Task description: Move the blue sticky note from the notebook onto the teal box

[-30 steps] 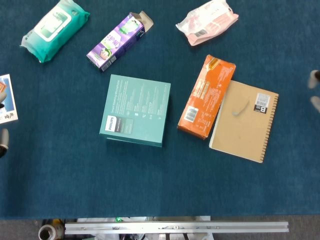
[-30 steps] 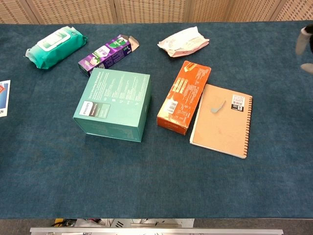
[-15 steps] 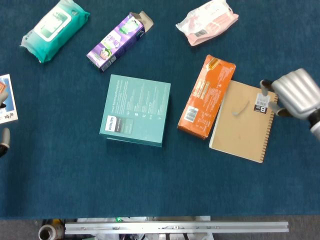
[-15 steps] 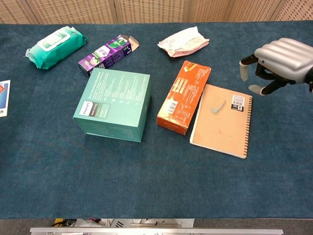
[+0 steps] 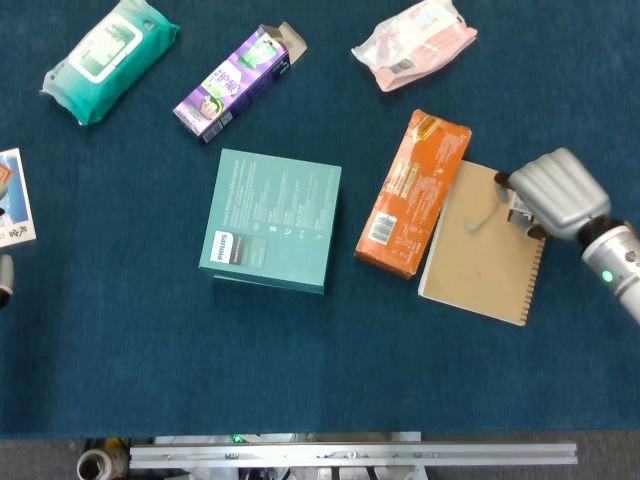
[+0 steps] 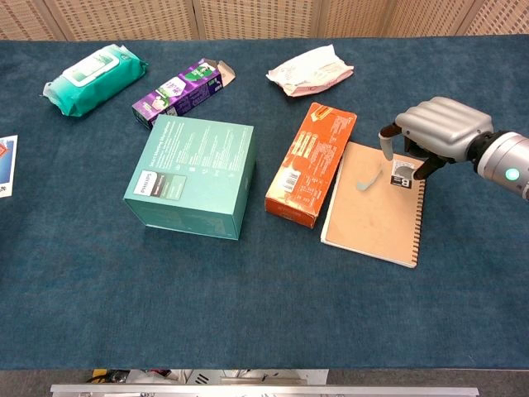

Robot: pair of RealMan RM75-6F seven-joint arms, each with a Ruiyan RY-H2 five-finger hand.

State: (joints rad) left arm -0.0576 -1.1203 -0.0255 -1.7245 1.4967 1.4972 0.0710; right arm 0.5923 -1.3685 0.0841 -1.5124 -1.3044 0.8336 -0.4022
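1. The small pale-blue sticky note [image 5: 479, 214] [image 6: 369, 181] lies on the cover of the brown kraft spiral notebook [image 5: 487, 262] [image 6: 372, 219], in the part of the cover toward the far edge of the table, one end curling up off the cover.
2. The robot's silver right hand [image 5: 553, 192] [image 6: 434, 131] hovers over the notebook's far right corner, fingers curled downward and somewhat apart. It holds nothing. One fingertip [image 6: 386, 143] hangs just beside the note, and whether it touches the note cannot be told.
3. The note sits just to the left of that hand, between the hand and the notebook's left edge.
4. The orange rectangular carton [image 5: 413, 193] [image 6: 311, 164] lies along the notebook's left edge, touching or overlapping it.
5. The teal cardboard box [image 5: 272, 220] [image 6: 190, 175] stands left of the carton, near the middle of the dark blue table [image 5: 320, 360] [image 6: 264, 298], well apart from the note.
6. Near the far edge lie a purple carton with its end flap open [image 5: 235, 82] [image 6: 181, 92], a green pack of wet wipes [image 5: 107, 59] [image 6: 95, 79] and a pink-and-white plastic packet [image 5: 414, 41] [image 6: 309, 69].
7. A white printed card [image 5: 13, 197] [image 6: 5, 163] lies at the left edge.
8. Of the left hand, only a grey tip [image 5: 4, 282] shows at the left edge in the head view; how its fingers lie cannot be told.
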